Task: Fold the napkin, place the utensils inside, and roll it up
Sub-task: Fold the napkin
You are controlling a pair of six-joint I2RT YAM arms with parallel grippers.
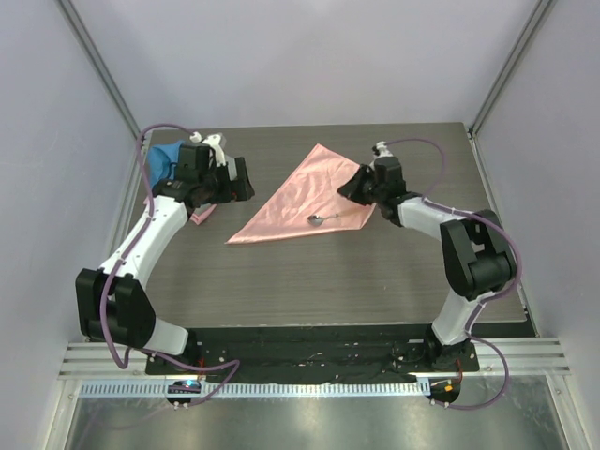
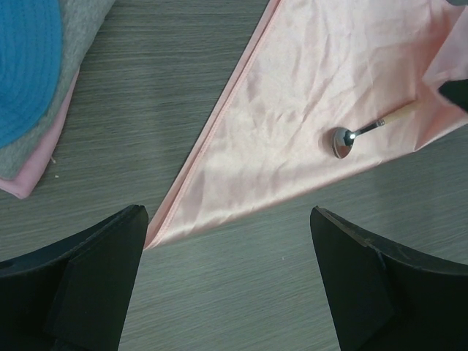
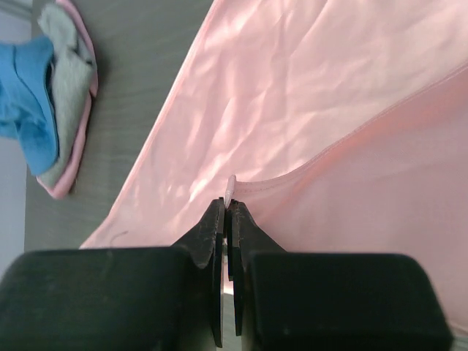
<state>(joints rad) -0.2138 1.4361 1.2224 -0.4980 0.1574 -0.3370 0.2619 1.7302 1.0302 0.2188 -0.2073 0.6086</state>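
Observation:
The salmon-pink napkin [image 1: 300,197] lies folded into a triangle in the middle of the table; it also shows in the left wrist view [image 2: 307,95] and the right wrist view [image 3: 292,95]. A small spoon [image 1: 323,219] with a silver bowl and tan handle lies on the napkin near its lower right edge, seen too in the left wrist view [image 2: 358,135]. My right gripper [image 3: 228,208] is shut on the napkin's hemmed right corner and lifts it a little over the cloth. My left gripper [image 2: 228,241] is open and empty, above bare table by the napkin's lower left tip.
A pile of folded cloths, blue [image 1: 167,157] on grey on pink, sits at the back left of the table, beside my left arm; it also shows in the left wrist view [image 2: 29,66] and the right wrist view [image 3: 51,110]. Enclosure walls stand close on both sides.

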